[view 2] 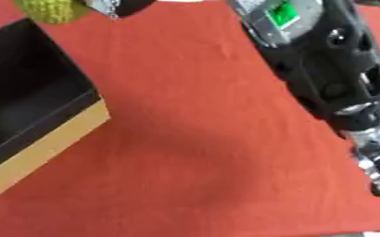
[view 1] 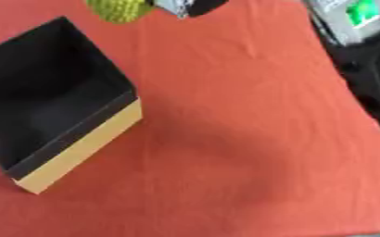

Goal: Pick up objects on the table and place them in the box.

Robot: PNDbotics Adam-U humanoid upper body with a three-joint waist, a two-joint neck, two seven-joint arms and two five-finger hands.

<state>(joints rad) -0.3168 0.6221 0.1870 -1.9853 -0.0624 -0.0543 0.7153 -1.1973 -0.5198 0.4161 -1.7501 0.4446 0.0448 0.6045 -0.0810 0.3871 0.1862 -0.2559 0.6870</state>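
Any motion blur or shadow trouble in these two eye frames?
Left eye view: soft all over, the box interior nearly black with no detail, and a faint broad shadow on the red cloth to its right. Right eye view: the right arm is smeared at the right edge, and the yellow-green object is cut off at the top.

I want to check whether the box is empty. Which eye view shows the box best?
The left eye view: most of the box shows there, its dark inside bare of objects. In the right eye view the picture's left edge cuts off more of it.
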